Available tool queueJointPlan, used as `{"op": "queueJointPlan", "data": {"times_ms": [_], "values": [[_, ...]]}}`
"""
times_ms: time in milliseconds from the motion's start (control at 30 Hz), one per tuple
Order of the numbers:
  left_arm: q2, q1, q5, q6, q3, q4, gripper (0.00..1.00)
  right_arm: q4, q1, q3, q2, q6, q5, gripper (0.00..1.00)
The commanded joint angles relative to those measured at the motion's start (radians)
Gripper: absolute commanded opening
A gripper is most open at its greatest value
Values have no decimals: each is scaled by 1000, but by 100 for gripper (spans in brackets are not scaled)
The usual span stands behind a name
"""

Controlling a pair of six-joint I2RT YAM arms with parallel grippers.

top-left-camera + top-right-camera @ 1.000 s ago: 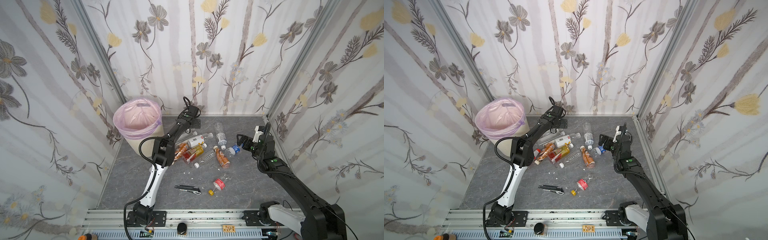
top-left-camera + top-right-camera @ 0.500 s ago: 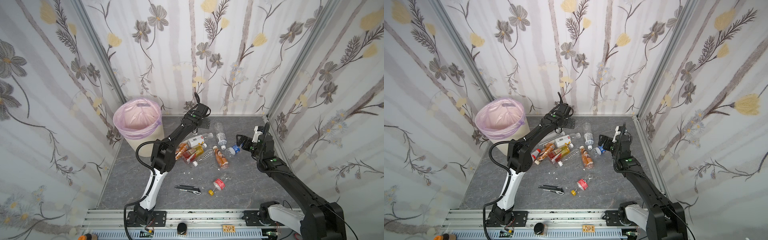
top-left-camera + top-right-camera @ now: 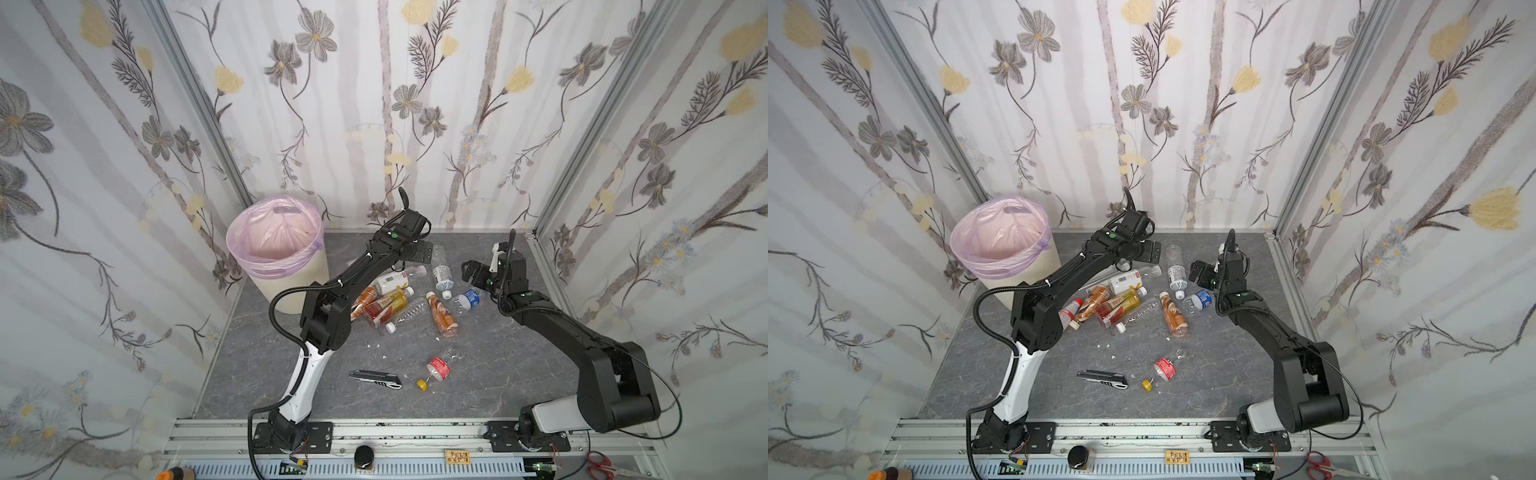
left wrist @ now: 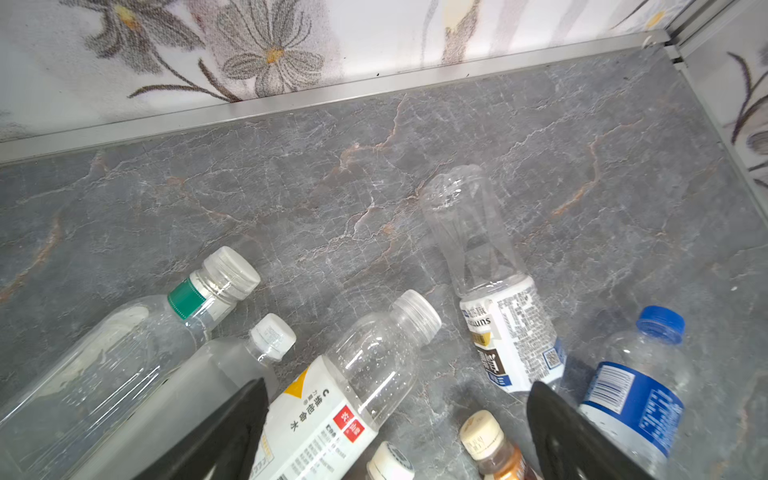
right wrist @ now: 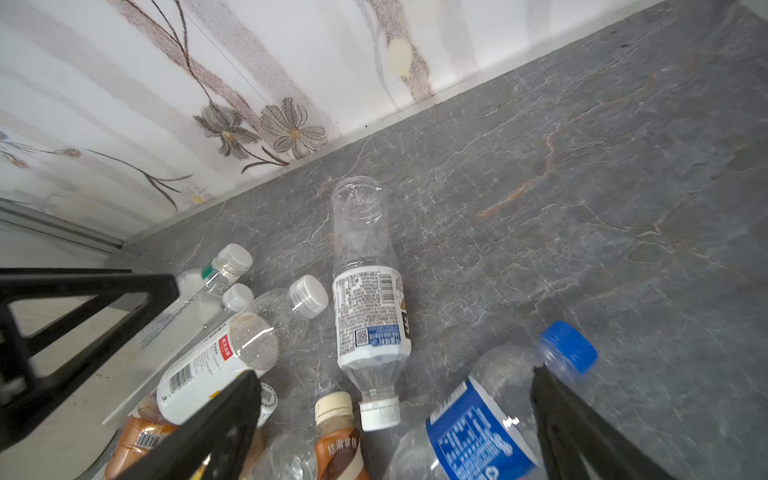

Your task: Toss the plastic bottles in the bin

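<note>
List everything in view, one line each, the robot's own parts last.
bin: one, cream, back left of the table
bag: one, pink, lining the bin
bottles: about ten, clear or amber, lying piled mid-table
red-label bottle: one, clear, lying apart nearer the front
knife: one, grey-black, beside the red-label bottle
scissors: one pair, red handles, past the front rail
table: one, grey marble, under everything
walls: three, white floral, around the table
arms: two, black and white, mounted on the front rail
left hand: one, black, open and empty over the pile's back
right hand: one, black, open and empty over the pile's right side
</note>
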State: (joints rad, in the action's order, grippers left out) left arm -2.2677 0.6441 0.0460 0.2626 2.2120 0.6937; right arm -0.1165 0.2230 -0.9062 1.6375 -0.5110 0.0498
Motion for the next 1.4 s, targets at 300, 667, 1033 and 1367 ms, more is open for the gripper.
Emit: {"op": "queueJointPlan", "data": {"times_ms": [300, 667, 1033, 1367], "values": [[187, -37, -183, 82, -240, -135, 100, 83, 58, -297, 328, 86, 58, 100], [414, -70, -290, 147, -576, -362, 100, 224, 104, -442, 471, 136, -34, 93], [586, -67, -240, 204, -797, -562, 100, 349, 130, -515, 555, 183, -90, 88], [695, -42, -123, 207, -975, -709, 100, 344, 132, -521, 582, 193, -68, 75]]}}
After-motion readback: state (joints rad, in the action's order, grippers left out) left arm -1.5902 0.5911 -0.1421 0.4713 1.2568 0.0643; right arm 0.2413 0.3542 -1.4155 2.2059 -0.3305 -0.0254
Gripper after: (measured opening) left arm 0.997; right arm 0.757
